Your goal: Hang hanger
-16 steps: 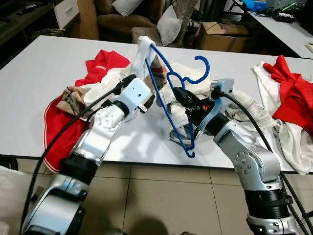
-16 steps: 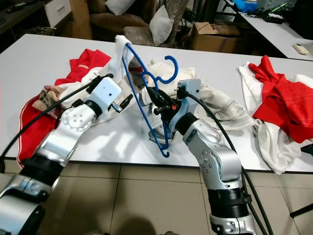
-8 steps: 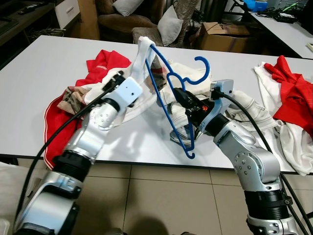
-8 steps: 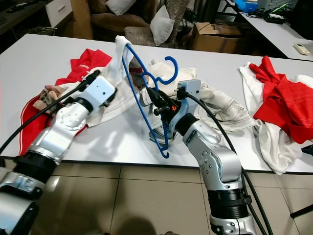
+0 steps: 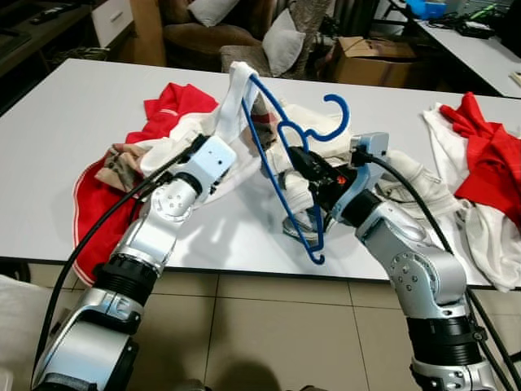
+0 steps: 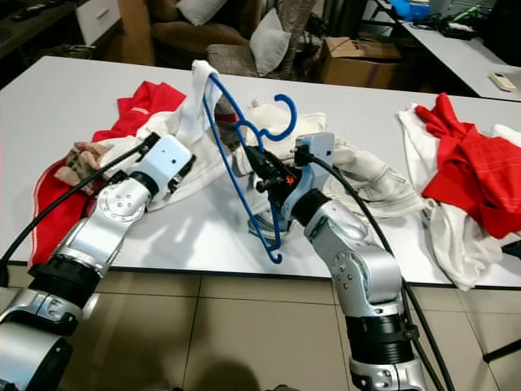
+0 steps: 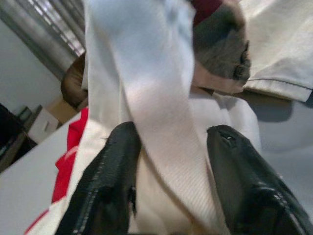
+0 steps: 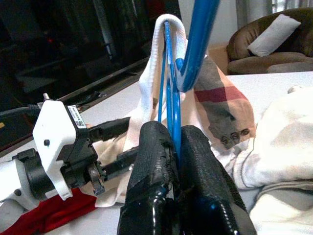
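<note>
**Hanger held tilted over the table, white cloth draped on its top corner**

Hanger of blue plastic [image 5: 285,175] stands tilted above the white table [image 5: 65,122], its hook [image 5: 335,114] curling toward 1 o'clock and its lower end hanging just short of the table's near edge at about 6 o'clock from the hook. The right pincer [image 8: 175,147] is clenched on the hanger's thin blue bar, both black fingers [image 8: 155,147] pressed tight against it; in the head views this pincer [image 5: 303,167] sits near the middle of the table, just below the hook.

A white cloth strap [image 5: 238,90] is looped over the hanger's upper corner at about 11 o'clock from the hook and trails down toward the left arm. The left pincer [image 7: 171,161] is released, its two black fingers [image 7: 115,166] spread on either side of this white strap, which runs between them; whether they touch it cannot be told. In the head views the left pincer [image 5: 218,175] lies at 9 o'clock from the right one, over a heap of white garment [image 5: 183,138].

Beneath that heap lies a red garment with white trim [image 5: 98,183], reaching toward the table's left side. A plaid-patterned cloth piece [image 8: 220,110] lies on the white fabric behind the hanger. At the far right, well apart, a second pile of red and white clothing [image 5: 480,163] spreads to the table's edge. A brown sofa with a pale cushion [image 5: 281,41] stands beyond the table at 12 o'clock.
</note>
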`<state>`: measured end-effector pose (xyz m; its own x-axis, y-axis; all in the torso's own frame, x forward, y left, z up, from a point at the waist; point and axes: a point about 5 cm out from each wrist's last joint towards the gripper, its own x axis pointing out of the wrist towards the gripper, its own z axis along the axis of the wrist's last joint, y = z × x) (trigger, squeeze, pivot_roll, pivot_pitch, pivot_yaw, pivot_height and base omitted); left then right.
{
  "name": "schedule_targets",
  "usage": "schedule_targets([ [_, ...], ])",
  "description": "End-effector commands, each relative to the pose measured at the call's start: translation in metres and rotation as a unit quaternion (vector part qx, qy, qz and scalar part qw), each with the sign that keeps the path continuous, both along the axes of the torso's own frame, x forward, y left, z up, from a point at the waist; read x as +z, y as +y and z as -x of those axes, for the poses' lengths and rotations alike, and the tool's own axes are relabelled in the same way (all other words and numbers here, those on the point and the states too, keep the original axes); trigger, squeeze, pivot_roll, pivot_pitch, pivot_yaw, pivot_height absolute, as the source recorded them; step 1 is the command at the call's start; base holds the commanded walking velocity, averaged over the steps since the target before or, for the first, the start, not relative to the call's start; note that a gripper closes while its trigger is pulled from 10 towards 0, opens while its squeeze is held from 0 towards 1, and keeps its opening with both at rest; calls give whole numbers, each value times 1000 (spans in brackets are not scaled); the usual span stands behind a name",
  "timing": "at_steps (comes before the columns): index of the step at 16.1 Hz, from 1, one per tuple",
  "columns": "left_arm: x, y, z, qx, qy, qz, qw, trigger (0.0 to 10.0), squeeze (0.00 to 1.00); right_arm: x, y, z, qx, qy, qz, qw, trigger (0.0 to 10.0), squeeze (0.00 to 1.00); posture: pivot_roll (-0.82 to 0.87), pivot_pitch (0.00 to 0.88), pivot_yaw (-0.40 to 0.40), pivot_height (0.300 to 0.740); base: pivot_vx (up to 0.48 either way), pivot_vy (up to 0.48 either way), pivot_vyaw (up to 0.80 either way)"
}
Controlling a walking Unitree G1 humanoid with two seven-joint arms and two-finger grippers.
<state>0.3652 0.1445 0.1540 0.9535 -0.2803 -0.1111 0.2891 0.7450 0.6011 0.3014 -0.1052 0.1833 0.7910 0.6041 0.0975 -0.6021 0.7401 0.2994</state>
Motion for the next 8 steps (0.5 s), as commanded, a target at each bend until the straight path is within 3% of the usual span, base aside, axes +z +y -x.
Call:
schedule_targets([
  [1,-2,2,-1,5,12,11,1000,0,0,5,-3,0,-4,-8,3,1000,10000,0,-52,0,-46,740,0,0,0],
  [8,-8,9,-6,29,31,11,999,0,0,6,1,1,3,-11,1,1000,10000,0,-51,0,-47,740,0,0,0],
])
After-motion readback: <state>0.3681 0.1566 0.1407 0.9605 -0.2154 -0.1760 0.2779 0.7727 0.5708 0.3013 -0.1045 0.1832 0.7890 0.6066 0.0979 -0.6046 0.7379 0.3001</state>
